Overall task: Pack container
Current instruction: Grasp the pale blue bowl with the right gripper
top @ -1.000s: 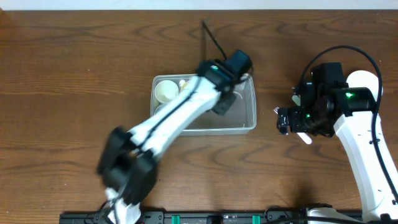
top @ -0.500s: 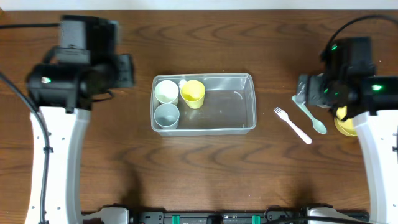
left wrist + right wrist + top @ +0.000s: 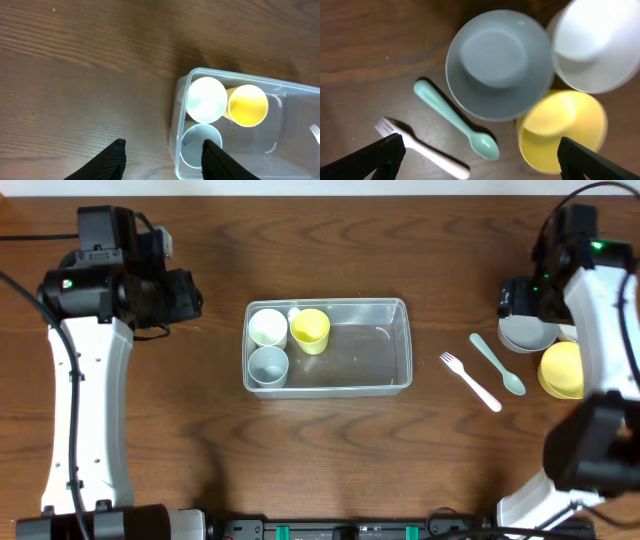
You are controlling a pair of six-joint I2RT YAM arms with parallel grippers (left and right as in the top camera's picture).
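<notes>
The clear plastic container (image 3: 390,345) lies mid-table. It holds a white cup (image 3: 267,327), a yellow cup (image 3: 311,330) and a grey cup (image 3: 268,366) at its left end. In the left wrist view the container (image 3: 290,150) shows with the same cups. My left gripper (image 3: 162,155) is open and empty, above the wood left of the container. My right gripper (image 3: 480,160) is open wide and empty, above a grey bowl (image 3: 497,62), a white bowl (image 3: 600,42), a yellow bowl (image 3: 562,132), a mint spoon (image 3: 457,120) and a white fork (image 3: 420,150).
In the overhead view the fork (image 3: 470,381) and spoon (image 3: 497,363) lie right of the container. The grey bowl (image 3: 525,335) and yellow bowl (image 3: 560,370) sit at the right edge. The left arm (image 3: 85,380) stands over the left side.
The left arm has withdrawn from over the container to the left side. The right arm has swung from beside the fork and spoon up to the far right, over the bowls.
</notes>
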